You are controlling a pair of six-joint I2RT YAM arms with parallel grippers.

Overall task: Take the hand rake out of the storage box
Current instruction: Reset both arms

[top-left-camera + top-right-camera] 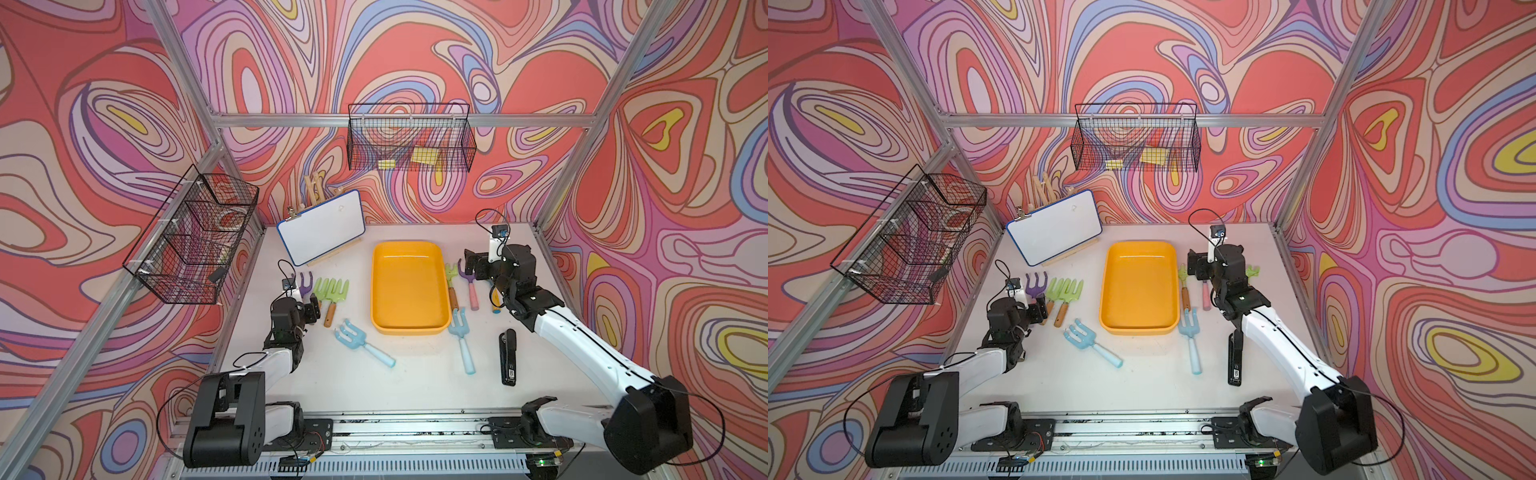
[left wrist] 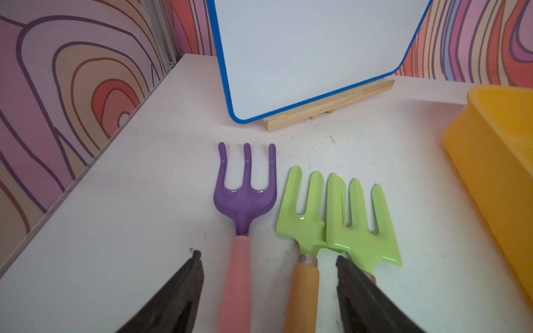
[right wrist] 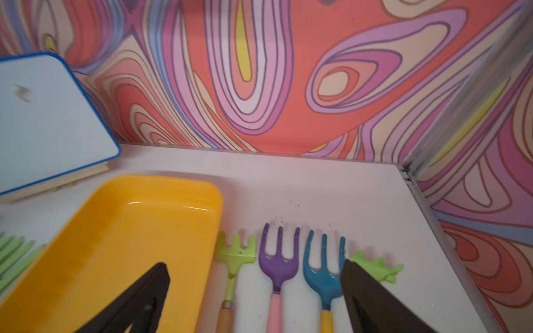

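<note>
Closest to the lens, black fingers (image 2: 184, 284) of the left pincer (image 2: 267, 257), spread wide apart and gripping nothing, with the pink handle of a purple hand rake (image 2: 245, 199) showing between them, flat on the tabletop (image 2: 144, 201). Just beside it, two green rakes (image 2: 305, 222), heads overlapping. Right pincer (image 3: 254, 263) likewise wide apart and empty, over the storage box (image 3: 129, 230) edge and a row of four more rakes (image 3: 278, 259). Box mid-tabletop, every visible rake outside it.

- Swirl-patterned walls (image 1: 415, 50) in red, pink, purple and yellow enclose the cell.
- Aluminium frame bars (image 1: 282, 120) run along the wall edges.
- A white tabletop (image 1: 415, 395) forms the floor, evenly lit.
</note>
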